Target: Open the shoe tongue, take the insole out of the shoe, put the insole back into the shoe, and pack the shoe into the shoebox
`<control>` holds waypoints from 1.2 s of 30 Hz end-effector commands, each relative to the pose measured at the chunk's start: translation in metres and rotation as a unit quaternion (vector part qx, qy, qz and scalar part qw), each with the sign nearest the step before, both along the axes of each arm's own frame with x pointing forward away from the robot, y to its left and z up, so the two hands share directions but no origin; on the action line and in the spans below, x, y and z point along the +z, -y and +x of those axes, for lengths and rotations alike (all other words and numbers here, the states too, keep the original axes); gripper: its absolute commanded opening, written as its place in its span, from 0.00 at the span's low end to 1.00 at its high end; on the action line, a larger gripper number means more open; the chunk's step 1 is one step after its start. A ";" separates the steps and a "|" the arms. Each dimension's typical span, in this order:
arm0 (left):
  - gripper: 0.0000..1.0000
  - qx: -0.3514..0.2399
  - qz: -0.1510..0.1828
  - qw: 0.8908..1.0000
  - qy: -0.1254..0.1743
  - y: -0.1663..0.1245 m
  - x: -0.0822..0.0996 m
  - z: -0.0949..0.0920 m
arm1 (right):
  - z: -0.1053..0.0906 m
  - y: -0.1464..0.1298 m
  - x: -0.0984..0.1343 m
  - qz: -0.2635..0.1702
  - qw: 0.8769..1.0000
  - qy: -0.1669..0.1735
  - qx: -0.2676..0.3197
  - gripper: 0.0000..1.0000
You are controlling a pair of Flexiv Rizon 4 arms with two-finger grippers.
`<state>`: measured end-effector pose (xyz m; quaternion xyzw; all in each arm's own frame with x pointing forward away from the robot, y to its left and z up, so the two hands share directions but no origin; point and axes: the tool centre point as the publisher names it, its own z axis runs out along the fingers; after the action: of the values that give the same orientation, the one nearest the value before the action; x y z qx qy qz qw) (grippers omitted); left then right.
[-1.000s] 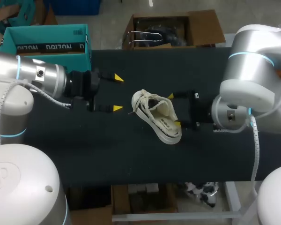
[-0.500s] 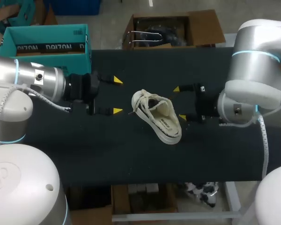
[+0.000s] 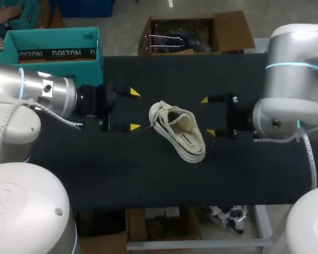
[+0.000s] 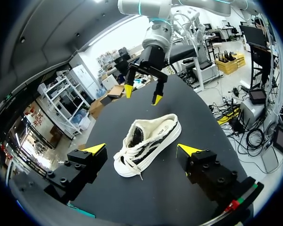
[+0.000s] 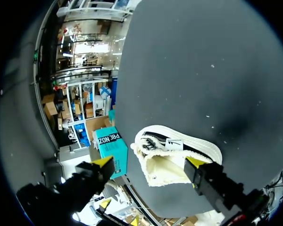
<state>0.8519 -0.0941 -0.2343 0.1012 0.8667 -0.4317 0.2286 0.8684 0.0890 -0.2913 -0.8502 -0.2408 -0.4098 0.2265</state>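
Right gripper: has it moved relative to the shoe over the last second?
Yes. The right gripper has pulled back toward the view's right, away from the shoe, which has stayed put; its open fingers now stand clear of it.

The left arm (image 3: 42, 92) slopes down to the left gripper (image 3: 133, 110), whose 2 fingers (image 3: 134, 92) stand spread wide, gripping nothing. Straight ahead of those fingers, well apart, the right gripper (image 3: 208, 116) faces it head-on, its own 2 yellow tips equally wide and touching nothing. The right arm (image 3: 294, 74) bends behind its gripper, wrist tilted down.
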 end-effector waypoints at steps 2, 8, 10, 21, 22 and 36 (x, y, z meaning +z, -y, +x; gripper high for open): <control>1.00 -0.005 0.026 0.999 -0.026 -0.002 0.006 -0.002 | 0.002 0.005 0.003 0.121 0.974 -0.056 0.183 1.00; 1.00 -0.015 0.070 0.997 -0.038 -0.005 0.007 0.003 | 0.002 0.005 0.003 0.121 0.974 -0.056 0.183 1.00; 1.00 -0.015 0.070 0.997 -0.038 -0.005 0.007 0.003 | 0.002 0.005 0.003 0.121 0.974 -0.056 0.183 1.00; 1.00 0.040 0.038 0.996 -0.063 0.008 0.010 0.004 | 0.002 0.005 0.003 0.121 0.974 -0.056 0.183 1.00; 1.00 0.071 0.041 0.994 -0.078 0.010 0.010 0.005 | 0.002 0.005 0.003 0.121 0.974 -0.056 0.183 1.00; 1.00 0.208 0.074 0.963 -0.153 0.015 -0.002 0.002 | 0.002 0.032 0.009 0.112 0.973 -0.072 0.191 1.00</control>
<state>0.8558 -0.1038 -0.2370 -0.1179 0.9116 -0.3579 0.1641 0.8722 0.0688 -0.2904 -0.8223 -0.2939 -0.3684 0.3189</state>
